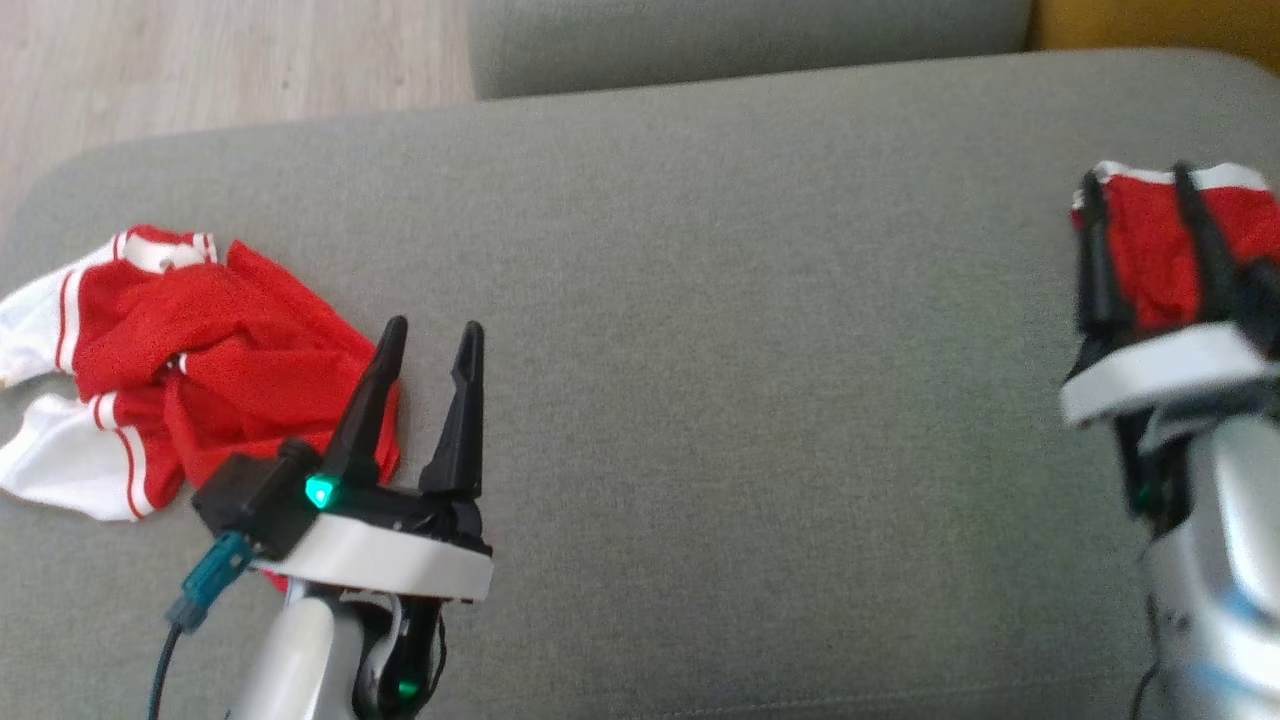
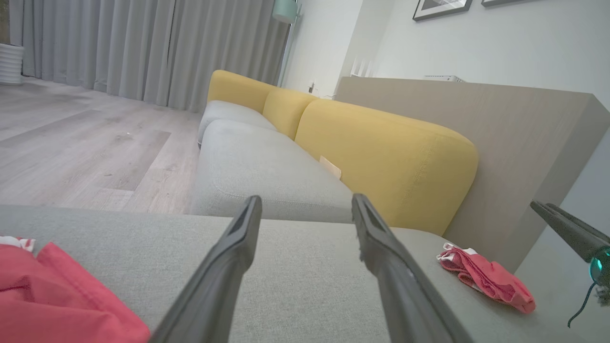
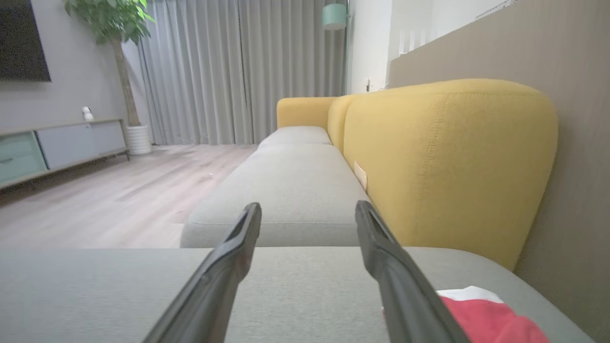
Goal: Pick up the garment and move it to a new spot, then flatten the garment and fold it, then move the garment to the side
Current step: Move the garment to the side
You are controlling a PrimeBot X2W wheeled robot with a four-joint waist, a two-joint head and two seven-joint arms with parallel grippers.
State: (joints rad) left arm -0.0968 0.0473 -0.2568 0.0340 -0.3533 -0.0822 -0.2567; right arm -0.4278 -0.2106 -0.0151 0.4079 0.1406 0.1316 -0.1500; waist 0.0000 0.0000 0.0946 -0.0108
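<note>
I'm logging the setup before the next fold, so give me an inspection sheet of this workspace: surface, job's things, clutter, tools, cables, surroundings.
Surface: grey seat cushion, flat, bare in the middle.
Job's things: crumpled red-and-white garment at the cushion's left; small red bundle with white trim at its right end.
Clutter: nothing seen.
Tools: left tool open, by the crumpled garment's edge; right tool open, over the small red bundle, gripping nothing.
Cables: dark cable with teal plug at the left wrist.
Surroundings: yellow backrest, wood floor, grey curtains.
</note>
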